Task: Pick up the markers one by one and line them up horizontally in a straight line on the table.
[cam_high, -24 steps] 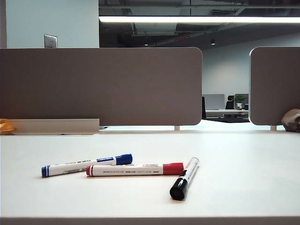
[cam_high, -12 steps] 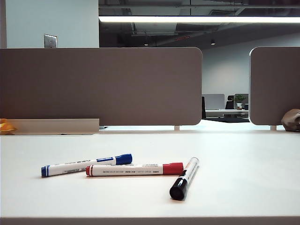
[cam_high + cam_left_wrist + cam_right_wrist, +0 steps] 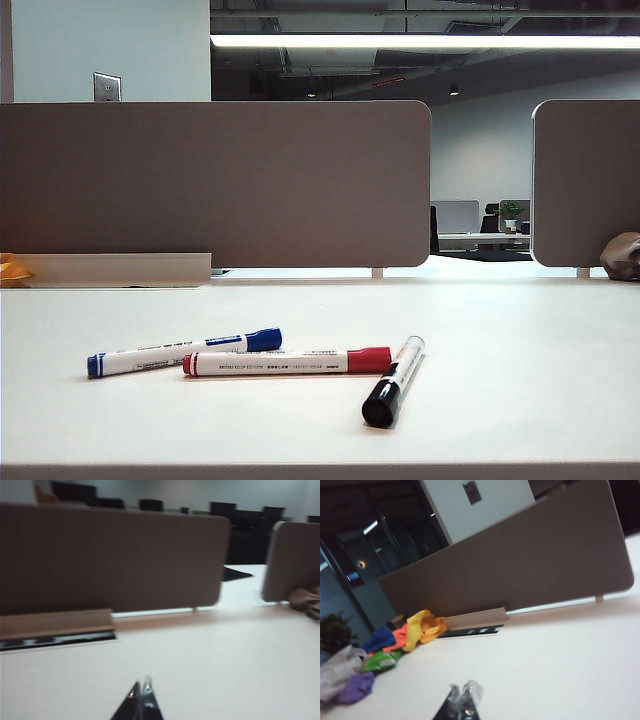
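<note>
Three slim white-barrelled markers lie near the table's (image 3: 520, 340) front edge: blue marker (image 3: 184, 352) just behind the red marker (image 3: 287, 361), black marker (image 3: 393, 381) angled beside its cap. Matte grey-brown divider panels (image 3: 215, 185) stand along the back edge. Crumpled coloured cloths (image 3: 410, 632) sit by a panel. Left end effector (image 3: 140, 702) and right end effector (image 3: 462, 702), both clenched and empty, hover over bare table.

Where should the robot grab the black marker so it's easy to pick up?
Probably around the middle of the slim white-barrelled black-capped marker, coming straight down from above, fingers on its two long sides. It lies flat on the white table, cap towards the camera, clear of the red-capped marker. Left gripper and right gripper are both shut.
</note>
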Available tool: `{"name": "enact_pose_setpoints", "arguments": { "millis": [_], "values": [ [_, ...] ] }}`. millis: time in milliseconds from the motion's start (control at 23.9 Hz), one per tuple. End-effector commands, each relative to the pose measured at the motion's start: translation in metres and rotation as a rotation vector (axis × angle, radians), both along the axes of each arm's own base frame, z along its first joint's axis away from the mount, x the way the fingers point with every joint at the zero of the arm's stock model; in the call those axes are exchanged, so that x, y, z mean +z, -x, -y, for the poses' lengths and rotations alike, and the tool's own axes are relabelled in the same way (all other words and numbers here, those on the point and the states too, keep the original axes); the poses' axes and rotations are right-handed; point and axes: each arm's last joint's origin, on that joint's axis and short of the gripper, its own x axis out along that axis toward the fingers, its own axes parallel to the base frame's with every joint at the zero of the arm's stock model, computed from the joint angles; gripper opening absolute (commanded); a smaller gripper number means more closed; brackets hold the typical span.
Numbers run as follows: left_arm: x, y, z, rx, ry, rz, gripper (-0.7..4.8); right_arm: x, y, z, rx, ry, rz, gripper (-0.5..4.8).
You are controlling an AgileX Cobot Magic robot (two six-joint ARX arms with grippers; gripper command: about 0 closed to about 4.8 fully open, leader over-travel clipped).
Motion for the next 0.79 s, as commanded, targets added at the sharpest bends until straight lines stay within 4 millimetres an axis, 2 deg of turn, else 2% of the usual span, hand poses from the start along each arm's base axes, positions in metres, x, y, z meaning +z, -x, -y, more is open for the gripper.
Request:
{"name": "enact_pose_setpoints", "arguments": {
  "millis": [42,209,251,376,459,543,626,668,793],
  "values": [
    [0.018,0.016,-0.003,0.079,-0.096,-0.032,-0.06,0.009,0.007,0.000,-0.013,0.101,-0.041,-0.02],
    [0.049,0.020,-0.001,0.026,-0.116,-0.108,-0.05,0.028,0.009,-0.002,0.040,0.286,-0.089,-0.02],
    [0.057,0.014,0.001,-0.045,-0.118,-0.151,-0.05,0.035,0.005,-0.002,0.072,0.351,-0.112,-0.02],
    [0.066,-0.007,0.005,-0.163,-0.114,-0.251,-0.06,0.047,-0.008,-0.002,0.119,0.435,-0.172,-0.02],
    [0.068,-0.025,0.007,-0.233,-0.103,-0.344,-0.06,0.054,-0.017,-0.002,0.139,0.463,-0.224,-0.02],
    [0.065,-0.065,0.012,-0.374,-0.062,-0.521,-0.05,0.065,-0.040,-0.002,0.195,0.533,-0.313,-0.02],
    [0.060,-0.085,0.014,-0.421,-0.043,-0.608,-0.06,0.069,-0.051,-0.005,0.237,0.562,-0.332,-0.02],
    [0.054,-0.103,0.015,-0.441,-0.025,-0.686,-0.05,0.070,-0.066,-0.009,0.285,0.564,-0.374,-0.02],
    [0.043,-0.130,0.018,-0.453,-0.018,-0.808,-0.06,0.067,-0.097,-0.025,0.398,0.583,-0.463,-0.01]
  ]
}}
